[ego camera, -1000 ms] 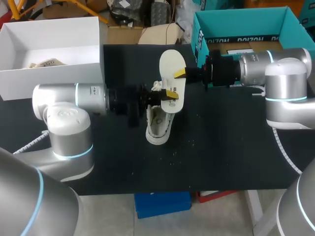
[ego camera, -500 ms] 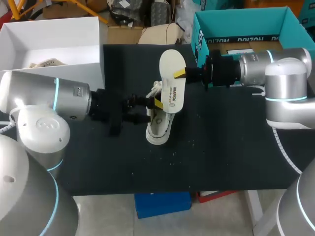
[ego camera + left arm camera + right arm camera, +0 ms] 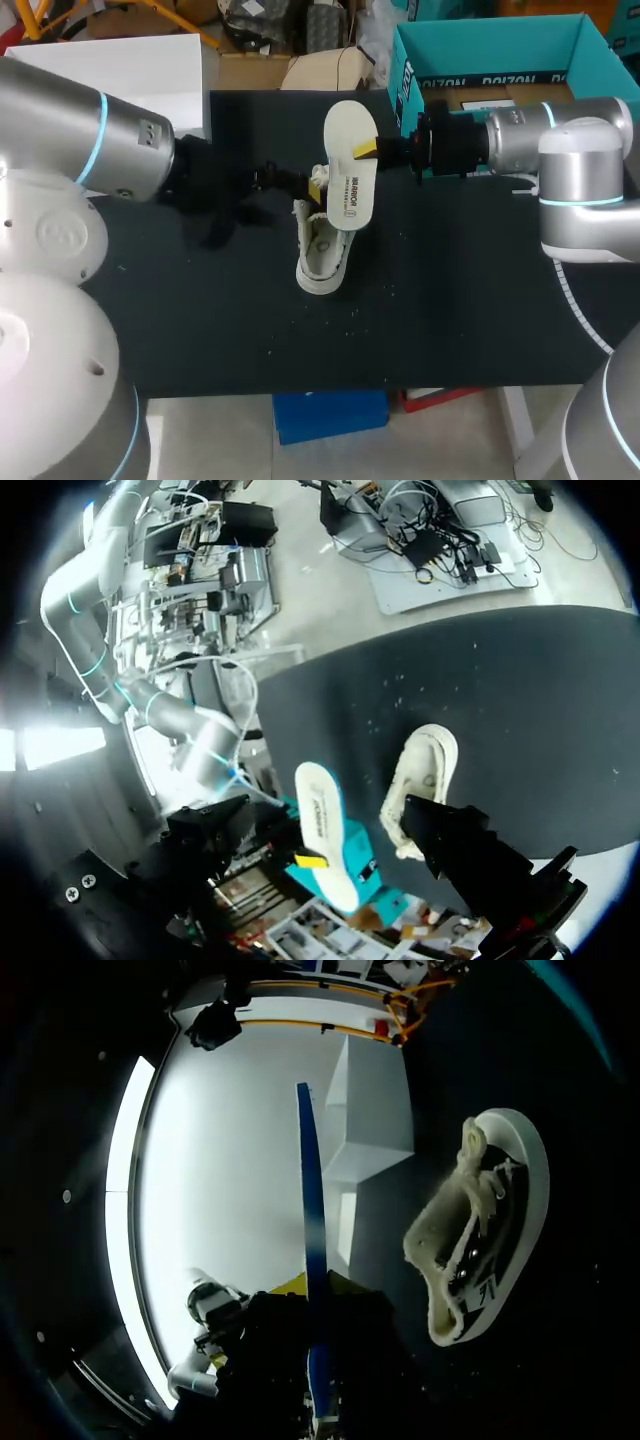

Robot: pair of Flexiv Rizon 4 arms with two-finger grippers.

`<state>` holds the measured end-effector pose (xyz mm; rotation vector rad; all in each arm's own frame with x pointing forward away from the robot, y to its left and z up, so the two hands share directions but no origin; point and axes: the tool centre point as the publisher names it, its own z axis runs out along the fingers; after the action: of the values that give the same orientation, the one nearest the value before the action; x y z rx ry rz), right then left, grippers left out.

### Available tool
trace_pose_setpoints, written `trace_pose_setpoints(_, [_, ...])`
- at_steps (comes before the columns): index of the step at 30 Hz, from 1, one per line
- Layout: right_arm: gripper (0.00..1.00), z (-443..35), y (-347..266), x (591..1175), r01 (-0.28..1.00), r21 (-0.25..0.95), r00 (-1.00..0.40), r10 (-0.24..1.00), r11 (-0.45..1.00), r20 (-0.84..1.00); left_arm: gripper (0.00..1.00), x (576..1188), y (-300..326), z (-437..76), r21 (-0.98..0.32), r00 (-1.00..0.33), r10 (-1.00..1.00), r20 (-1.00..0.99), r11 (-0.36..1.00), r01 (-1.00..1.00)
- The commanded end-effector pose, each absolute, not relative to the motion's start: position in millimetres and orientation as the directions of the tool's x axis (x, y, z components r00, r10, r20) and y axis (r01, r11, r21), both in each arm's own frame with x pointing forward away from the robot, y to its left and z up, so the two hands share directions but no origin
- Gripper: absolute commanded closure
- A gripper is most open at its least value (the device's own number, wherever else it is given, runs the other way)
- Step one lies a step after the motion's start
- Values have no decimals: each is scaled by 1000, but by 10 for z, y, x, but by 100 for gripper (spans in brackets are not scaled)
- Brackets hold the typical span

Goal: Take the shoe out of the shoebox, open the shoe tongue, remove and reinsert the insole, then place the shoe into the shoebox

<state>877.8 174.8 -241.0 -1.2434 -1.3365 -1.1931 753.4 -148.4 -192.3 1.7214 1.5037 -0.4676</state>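
The white insole hangs upright above the table, my right gripper shut on its edge. In the right wrist view the insole shows edge-on with a blue underside, pinched between the yellow-tipped fingers. The white shoe lies on the black table just below it, opening upward. My left gripper is open just left of the insole, holding nothing. In the left wrist view the shoe lies ahead of its black fingers, and the insole hangs apart, beside the shoe.
The white shoebox stands at the back left, largely hidden behind my left arm. A teal box sits at the back right, behind my right arm. The black table stretches in front of the shoe.
My left gripper opened, let go of the insole's lower end and drew back to the left. The left arm swung up in front of the white shoebox. The right arm kept still.
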Motion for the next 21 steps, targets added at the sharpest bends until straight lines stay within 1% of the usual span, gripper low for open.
trace_pose_setpoints(1, [100, -2411, 1754, 8788, 998, 59, -61, 103, 20, 993, 0, 7549, -1513, -1879, 320, 124, 925, -358, -4, 947])
trace_pose_setpoints(8, [100, -2411, 1754, 8788, 998, 59, -61, 103, 20, 993, 0, 7549, -1513, -1879, 320, 124, 925, -358, -4, 947])
trace_pose_setpoints(15, [100, -2411, 1754, 8788, 998, 59, -61, 103, 20, 993, 0, 7627, -1782, -1764, 298, 127, 916, -380, -10, 955])
trace_pose_setpoints(18, [100, -2411, 1754, 8788, 998, 59, -61, 103, 20, 993, 0, 7648, -1880, -1744, 256, 107, 929, -354, -14, 967])
trace_pose_setpoints(19, [100, -2411, 1754, 8788, 998, 59, -61, 103, 20, 993, 0, 7658, -1909, -1759, 209, 77, 949, -305, -12, 978])
trace_pose_setpoints(21, [100, -2411, 1754, 8788, 998, 59, -61, 103, 20, 993, 0, 7663, -1936, -1760, 189, 62, 955, -289, -7, 982])
